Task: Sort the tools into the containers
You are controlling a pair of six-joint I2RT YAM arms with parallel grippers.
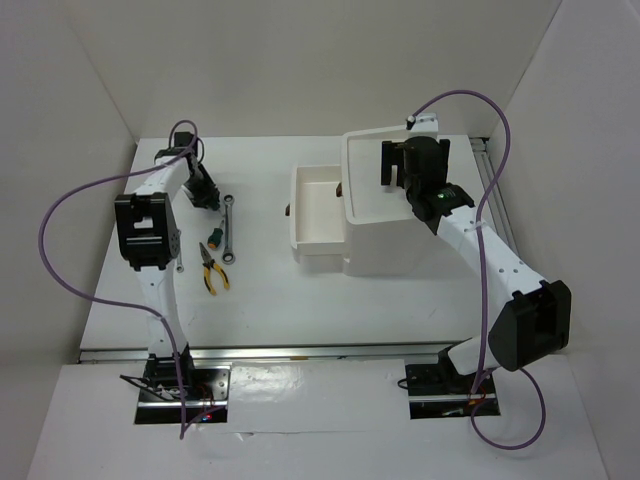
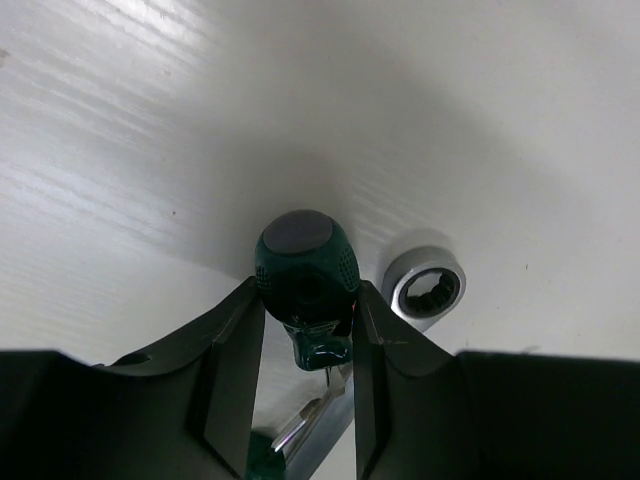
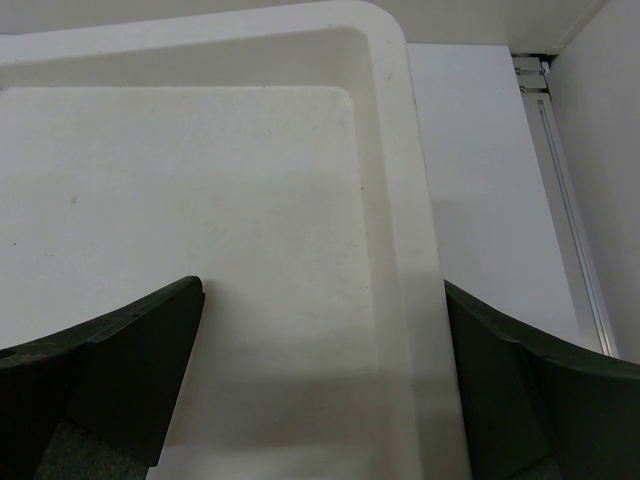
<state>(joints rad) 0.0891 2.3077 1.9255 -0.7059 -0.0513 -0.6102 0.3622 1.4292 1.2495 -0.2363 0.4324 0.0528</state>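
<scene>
White walls close in a white table (image 1: 300, 300) with the two arm bases at its near edge. On the left far side, the left gripper (image 2: 307, 292) has its jaws narrowed onto the green-handled screwdriver (image 2: 305, 262), a finger (image 2: 235, 370) pressing each side of the handle. A silver wrench (image 2: 427, 287) lies just beside it, ring end up close. The yellow-and-black-handled pliers (image 1: 213, 272) rest nearer the bases, apart from the gripper. To the right stands the white box unit (image 1: 390, 245), one drawer (image 1: 315, 238) pulled out toward the tools. Above its top tray (image 3: 385, 200) hangs the right gripper (image 3: 322, 290), jaws wide, holding nothing, straddling the tray's rim.
</scene>
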